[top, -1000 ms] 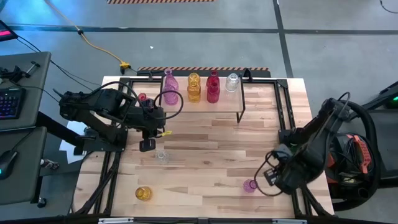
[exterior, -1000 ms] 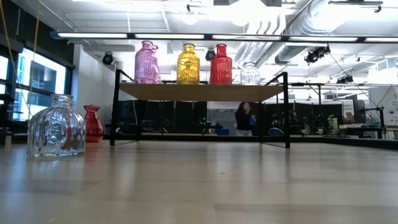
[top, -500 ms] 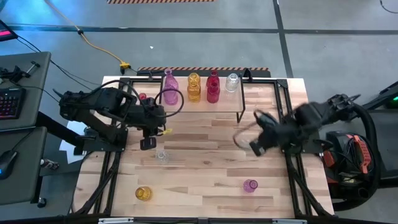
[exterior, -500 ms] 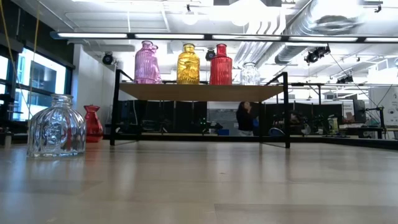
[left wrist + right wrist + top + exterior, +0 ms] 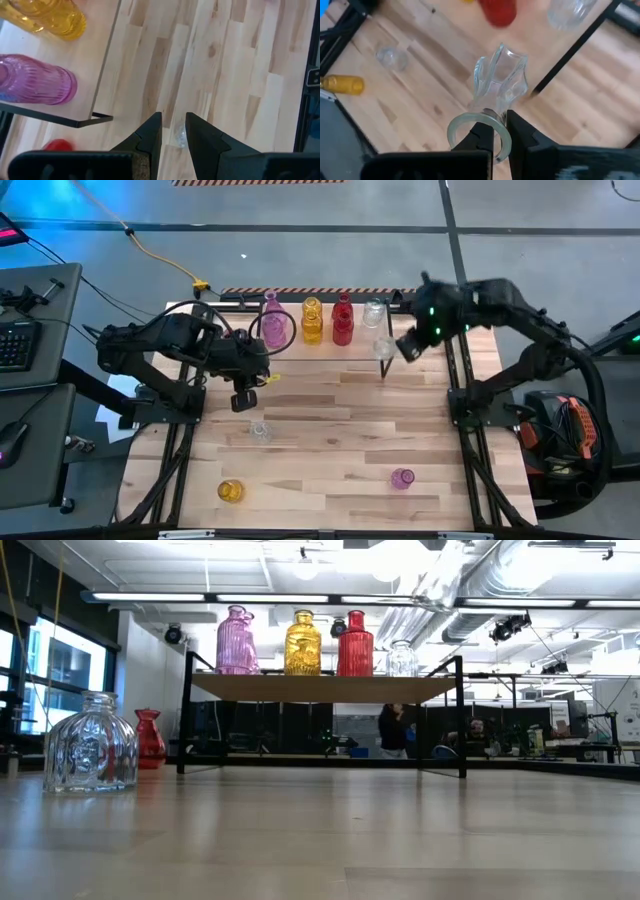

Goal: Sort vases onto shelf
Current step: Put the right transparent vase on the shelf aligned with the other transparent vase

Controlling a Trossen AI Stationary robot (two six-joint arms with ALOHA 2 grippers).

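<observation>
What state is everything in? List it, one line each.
Right claw: shut on rim of fluted clear glass vase.
Fluted clear glass vase: lifted near black-framed wooden shelf.
Left claw: open, empty.
Pink ribbed glass vase: upright on shelf.
Squat clear glass vase: upright on tabletop.

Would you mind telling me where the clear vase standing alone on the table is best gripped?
Grip the clear vase by its narrow neck, coming straight down from above. It stands upright, its belly is wide and rounded, and the neck is the slimmest part. The left gripper is nearest it.
</observation>
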